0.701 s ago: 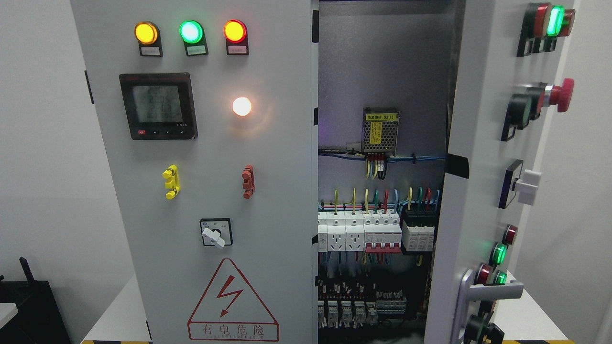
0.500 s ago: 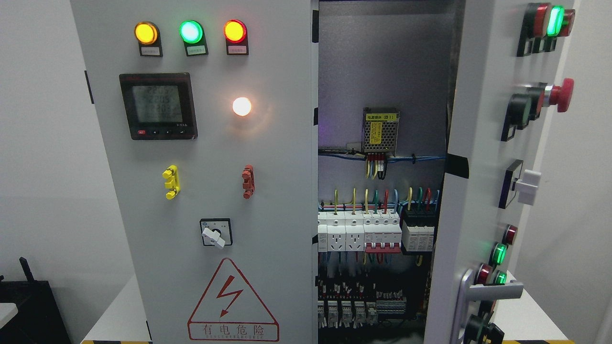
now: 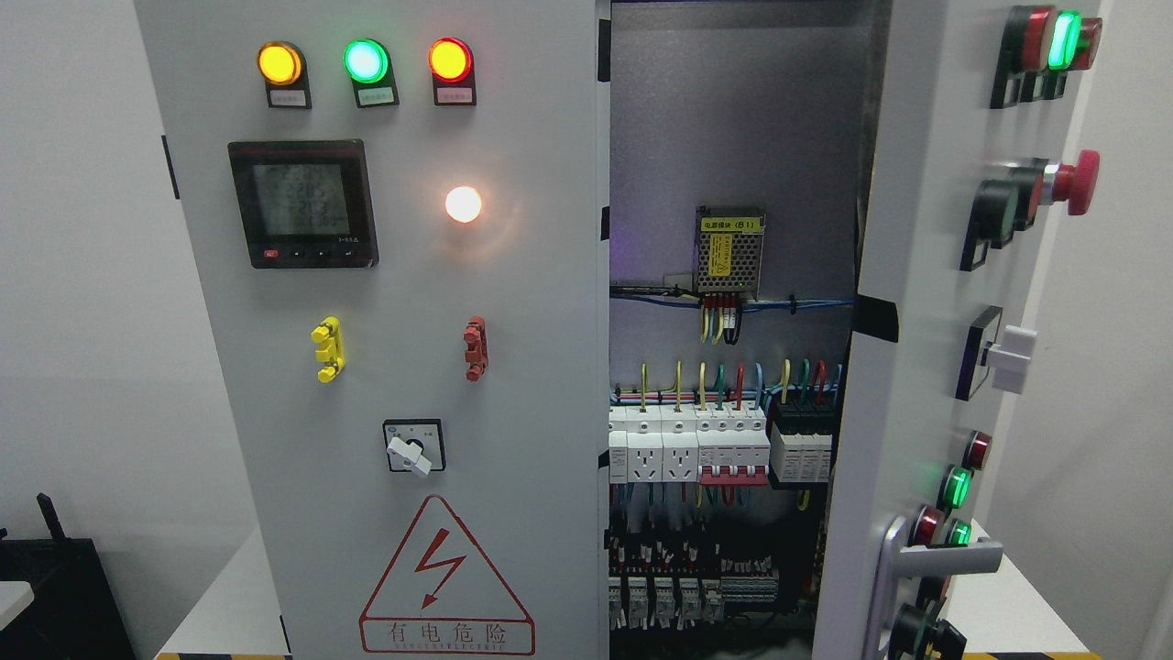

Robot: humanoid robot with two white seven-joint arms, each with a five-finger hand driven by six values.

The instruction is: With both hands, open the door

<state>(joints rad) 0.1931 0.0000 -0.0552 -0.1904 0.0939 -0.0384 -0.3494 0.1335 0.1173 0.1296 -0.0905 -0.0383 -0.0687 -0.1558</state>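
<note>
A grey electrical cabinet fills the head view. Its right door (image 3: 926, 302) stands swung outward, seen nearly edge-on, with a silver lever handle (image 3: 944, 557) low on its front. The left door (image 3: 394, 367) is flat and closed, carrying four lit lamps, a digital meter (image 3: 303, 203), a rotary switch (image 3: 414, 448) and a red warning triangle (image 3: 446, 579). Between the doors the cabinet interior (image 3: 733, 412) shows wiring, breakers and a power supply. Neither of my hands or arms appears in the frame.
The open door carries protruding parts: a red mushroom button (image 3: 1074, 181), a white knob (image 3: 1008, 357) and green and red lamps. The cabinet stands on a white table (image 3: 224, 596). A black case (image 3: 55, 596) sits at the lower left.
Only the digits on the meter display flicker; both doors stay where they were.
</note>
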